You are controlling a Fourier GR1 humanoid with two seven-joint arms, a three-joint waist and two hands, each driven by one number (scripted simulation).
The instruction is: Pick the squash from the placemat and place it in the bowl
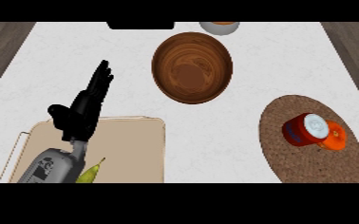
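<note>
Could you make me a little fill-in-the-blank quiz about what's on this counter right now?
1. The wooden bowl holds ____.
2. The yellow-green pear lies on the beige cutting board, beside the robot's ____ forearm.
3. The left hand has its fingers ____, holding nothing.
4. The red can lies on the round ____ mat.

Missing words: nothing; left; straight; brown

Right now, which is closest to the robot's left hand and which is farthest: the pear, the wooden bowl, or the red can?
From the left hand, in the head view:
1. Pear, just below the hand, beside the forearm on the tan cutting board.
2. Wooden bowl, up and to the right.
3. Red can, far right on the round brown mat.
</note>
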